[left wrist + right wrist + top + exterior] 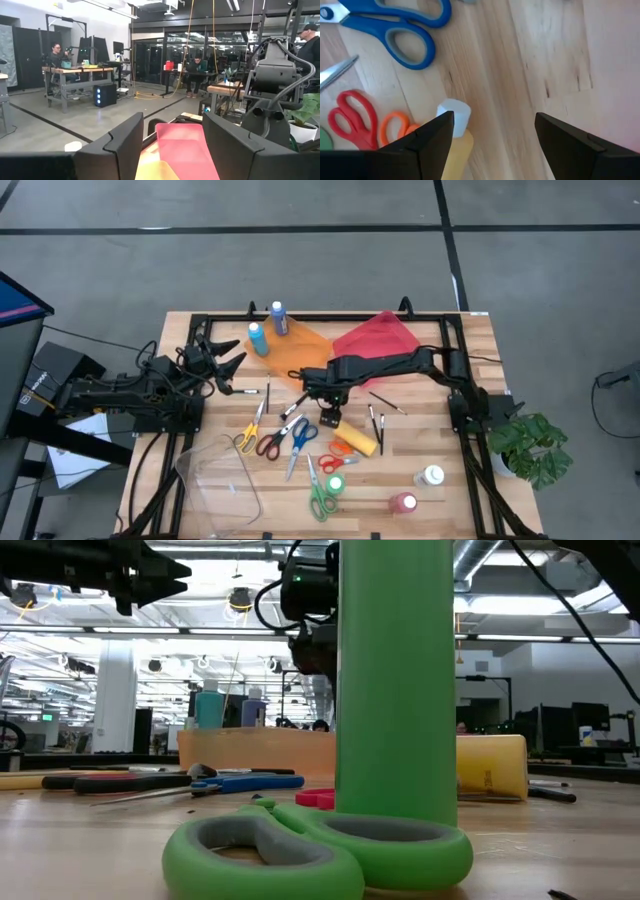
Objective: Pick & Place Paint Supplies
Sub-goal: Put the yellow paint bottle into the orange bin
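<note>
Two black jointed arms, black looping cables, matte angular fingers on the right pincer, grey metal wrist housing

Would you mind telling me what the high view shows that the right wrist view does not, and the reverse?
Only the high view shows the left gripper, open above the table's left side, the two blue bottles on the orange tray, the red tray, the brushes and the green scissors. Only the right wrist view shows the yellow bottle's white cap close up, just beyond the right gripper's open fingers. Both show the yellow bottle, the blue scissors and the wooden table.
</note>
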